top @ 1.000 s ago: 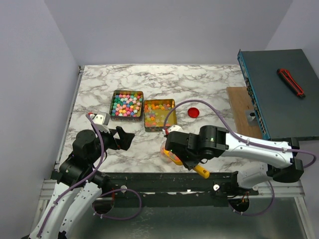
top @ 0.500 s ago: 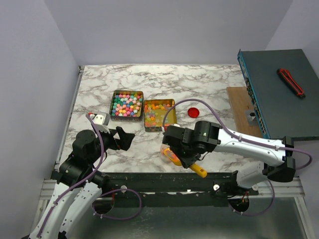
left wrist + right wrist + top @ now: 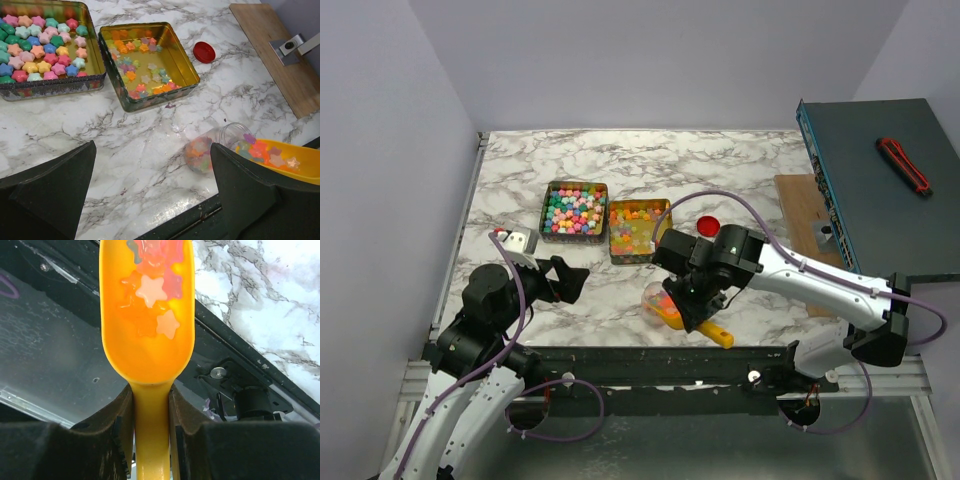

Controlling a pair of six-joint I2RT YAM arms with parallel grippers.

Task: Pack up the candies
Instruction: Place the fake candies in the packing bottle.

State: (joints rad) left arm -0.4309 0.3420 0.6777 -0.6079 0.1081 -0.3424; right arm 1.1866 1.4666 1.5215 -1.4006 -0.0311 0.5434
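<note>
The right claw (image 3: 151, 440) is clamping the scoop (image 3: 147, 340) handle, seemingly pouring candies (image 3: 152, 290) into the jar (image 3: 210, 147) lying lower right; the left claw (image 3: 150, 192) is hanging spread apart. The next move is calling for more tilt at the jar's mouth.

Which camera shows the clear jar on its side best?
The left wrist view: the jar lies in plain sight, candies inside. The top view shows it small, partly hidden by the right gripper. The right wrist view shows the scoop, not the jar.
</note>
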